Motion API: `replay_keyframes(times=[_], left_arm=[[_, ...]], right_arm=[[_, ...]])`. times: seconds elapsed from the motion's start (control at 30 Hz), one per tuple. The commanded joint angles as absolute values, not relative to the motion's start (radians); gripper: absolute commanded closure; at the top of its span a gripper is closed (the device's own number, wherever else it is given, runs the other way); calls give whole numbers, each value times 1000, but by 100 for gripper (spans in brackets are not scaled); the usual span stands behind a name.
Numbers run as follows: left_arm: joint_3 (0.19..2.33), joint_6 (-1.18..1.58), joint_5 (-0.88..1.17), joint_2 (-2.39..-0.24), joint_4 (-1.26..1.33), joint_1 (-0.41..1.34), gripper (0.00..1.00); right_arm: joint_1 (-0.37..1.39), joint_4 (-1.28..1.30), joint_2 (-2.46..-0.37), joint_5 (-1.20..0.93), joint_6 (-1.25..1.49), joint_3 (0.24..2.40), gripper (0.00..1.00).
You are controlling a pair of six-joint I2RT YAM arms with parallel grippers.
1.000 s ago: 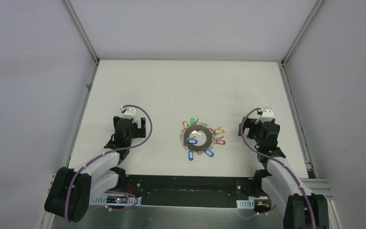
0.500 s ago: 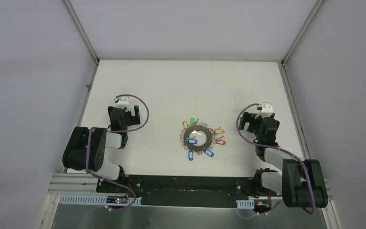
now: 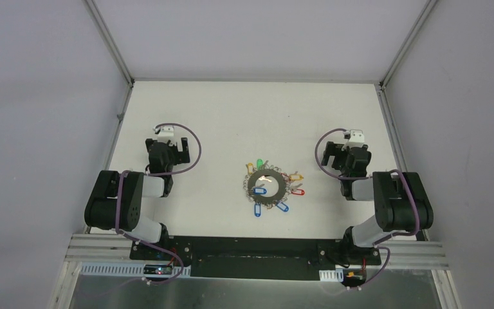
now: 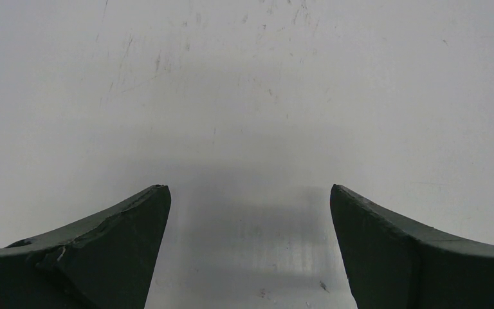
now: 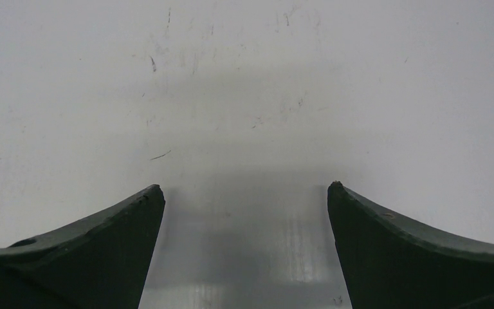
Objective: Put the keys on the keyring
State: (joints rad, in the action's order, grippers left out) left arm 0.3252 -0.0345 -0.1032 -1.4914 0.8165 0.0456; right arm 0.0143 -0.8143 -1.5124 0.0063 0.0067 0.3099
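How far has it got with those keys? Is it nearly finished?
Looks done: the keys, with green, yellow, red and blue tags, lie bunched around the keyring; whether each is threaded is too small to tell. In hand: nothing; the left end effector and right end effector are open and empty over the table, off to either side. Left: no key lies apart from the bunch, so probably little.

This looks like a robot lab cell: a bare white table [image 3: 231, 116] closed in by plain grey panels [image 3: 38, 96] on metal frame bars [image 3: 109, 42], with the left arm [image 3: 119, 199] and right arm [image 3: 395, 199] bolted at its near edge.
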Motion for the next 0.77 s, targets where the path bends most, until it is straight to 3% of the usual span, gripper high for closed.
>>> replay_keyframes(times=[0.0, 0.73], left_arm=[[347, -20, -97, -1491, 855, 46, 1], [347, -20, -97, -1491, 855, 44, 1]], right_arm=[[8, -887, -1535, 53, 28, 359, 0], [7, -845, -1536, -33, 5, 378, 0]])
